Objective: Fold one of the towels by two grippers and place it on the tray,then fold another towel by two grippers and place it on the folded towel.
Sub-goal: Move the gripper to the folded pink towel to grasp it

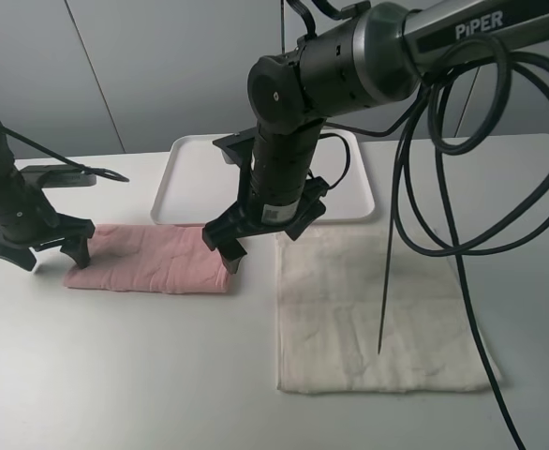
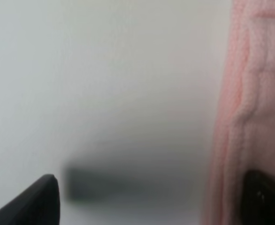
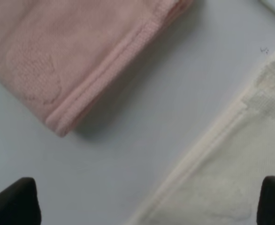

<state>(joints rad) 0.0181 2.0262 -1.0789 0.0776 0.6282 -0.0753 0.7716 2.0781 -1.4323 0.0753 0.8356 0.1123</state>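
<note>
Black and two-fingered, the left gripper [image 1: 54, 255] is hanging at the left end of the pale pink terry cloth towel [image 1: 148, 258]. Its jaws are standing wide apart and gripping nothing; one finger is over the towel's edge, the other over the white table [image 1: 115, 375]. The pink towel is lying folded into a long strip on the table, just on the near side of the flat white rectangular plastic tray [image 1: 195, 178], not on it. The black right gripper [image 1: 260, 246] is hovering above the strip's right end, also spread wide and empty. The cream off-white terry cloth towel [image 1: 368, 319] is lying flat at the right.
</note>
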